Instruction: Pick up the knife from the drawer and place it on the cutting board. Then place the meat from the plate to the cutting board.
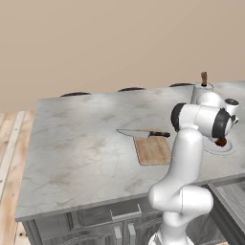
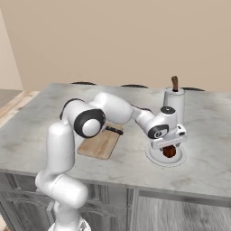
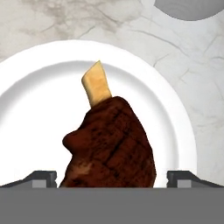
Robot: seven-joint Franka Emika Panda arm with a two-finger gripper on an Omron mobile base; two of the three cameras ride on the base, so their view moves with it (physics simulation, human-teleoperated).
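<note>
Your pincer (image 3: 112, 178) is spread wide right over the meat (image 3: 109, 144) — one fingertip (image 3: 41, 178) on each side of the lump, nothing gripped. In the hand view the meat sits on the white plate (image 3: 35, 109), dark reddish-brown w/ the tan bone end pointing away from the tips. Can't tell whether the tips touch the meat or just flank it.

From the right base view you see the hand (image 2: 169, 140) low over the plate (image 2: 153, 159), meat (image 2: 169, 152) just beneath it. Tall white cylinder (image 2: 174, 103) w/ a brown top stands just behind the plate.

Knife (image 1: 143, 134) is on the cutting board (image 1: 153, 150) — black handle on the board's far edge, blade sticking out past its left side over the counter (image 1: 72, 143). Board and plate sit near each other but apart, board to the left. In the left base view the arm covers most of the plate; a sliver of meat (image 1: 221, 142) peeks out. Drawer (image 1: 125, 209) under the counter's front edge is wide open.
</note>
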